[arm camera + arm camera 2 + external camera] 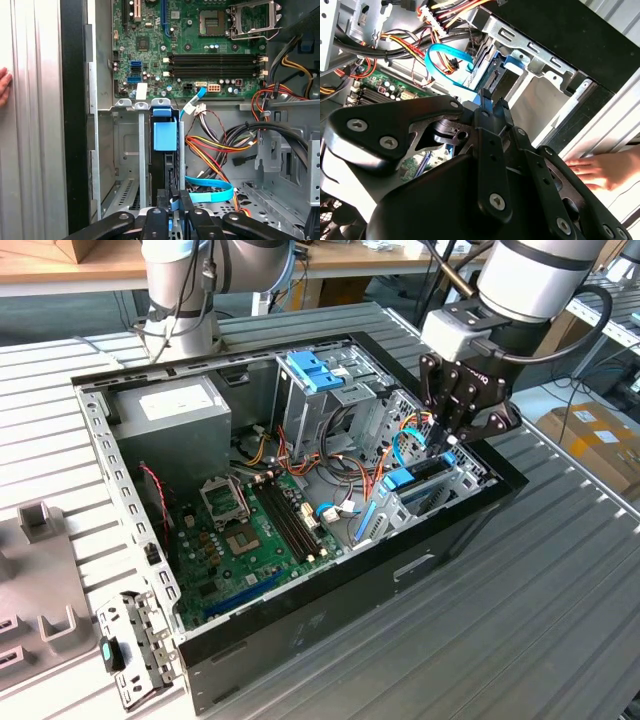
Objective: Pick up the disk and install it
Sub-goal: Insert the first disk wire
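The disk (412,478), grey with a light-blue carrier (165,135), stands on edge in the metal drive bay (125,150) at the front corner of the open computer case (300,630), on the exterior view's right. My gripper (450,440) hangs straight over the disk's outer end. In both wrist views its black fingers (161,202) sit close together with a sliver of the blue carrier between their tips, but the gripper (487,100) is still slightly open, not yet shut on the disk.
A tall drive cage with a blue bracket (315,370) stands behind the bay. Bundled cables and a blue flat cable (210,192) lie beside the disk. A person's hand (600,170) rests on the table outside the case wall. A second arm's base (180,300) stands behind the case.
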{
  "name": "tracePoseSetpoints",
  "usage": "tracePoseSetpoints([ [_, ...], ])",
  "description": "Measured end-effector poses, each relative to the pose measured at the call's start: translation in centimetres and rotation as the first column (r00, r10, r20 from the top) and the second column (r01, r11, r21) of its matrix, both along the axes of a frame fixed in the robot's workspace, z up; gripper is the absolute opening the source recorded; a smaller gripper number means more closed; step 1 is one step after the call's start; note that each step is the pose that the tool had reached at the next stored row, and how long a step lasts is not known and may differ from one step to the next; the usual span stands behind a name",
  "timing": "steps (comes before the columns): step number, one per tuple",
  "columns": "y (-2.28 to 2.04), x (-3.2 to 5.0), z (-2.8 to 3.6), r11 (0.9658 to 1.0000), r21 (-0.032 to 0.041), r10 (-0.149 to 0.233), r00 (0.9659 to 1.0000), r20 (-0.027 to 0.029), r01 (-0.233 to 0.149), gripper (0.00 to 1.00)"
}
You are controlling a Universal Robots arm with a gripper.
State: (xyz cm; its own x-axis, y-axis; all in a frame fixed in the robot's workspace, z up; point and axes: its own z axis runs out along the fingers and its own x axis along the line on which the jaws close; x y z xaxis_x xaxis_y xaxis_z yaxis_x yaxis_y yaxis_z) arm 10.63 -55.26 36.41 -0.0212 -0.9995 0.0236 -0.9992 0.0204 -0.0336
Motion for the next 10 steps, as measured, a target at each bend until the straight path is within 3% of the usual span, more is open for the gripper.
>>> tracePoseSetpoints([
  [1, -0.01, 0.01, -0.06, 1.0000, -0.0001, -0.004, 1.0000, -0.0069, 0.004, 0.24],
  [3, -0.01, 0.00, -0.10, 1.0000, -0.0003, -0.009, 0.9998, -0.0153, 0.009, 0.24],
  [10, -0.01, 0.00, -0.12, 1.0000, -0.0001, -0.010, 0.9998, -0.0166, 0.010, 0.22],
])
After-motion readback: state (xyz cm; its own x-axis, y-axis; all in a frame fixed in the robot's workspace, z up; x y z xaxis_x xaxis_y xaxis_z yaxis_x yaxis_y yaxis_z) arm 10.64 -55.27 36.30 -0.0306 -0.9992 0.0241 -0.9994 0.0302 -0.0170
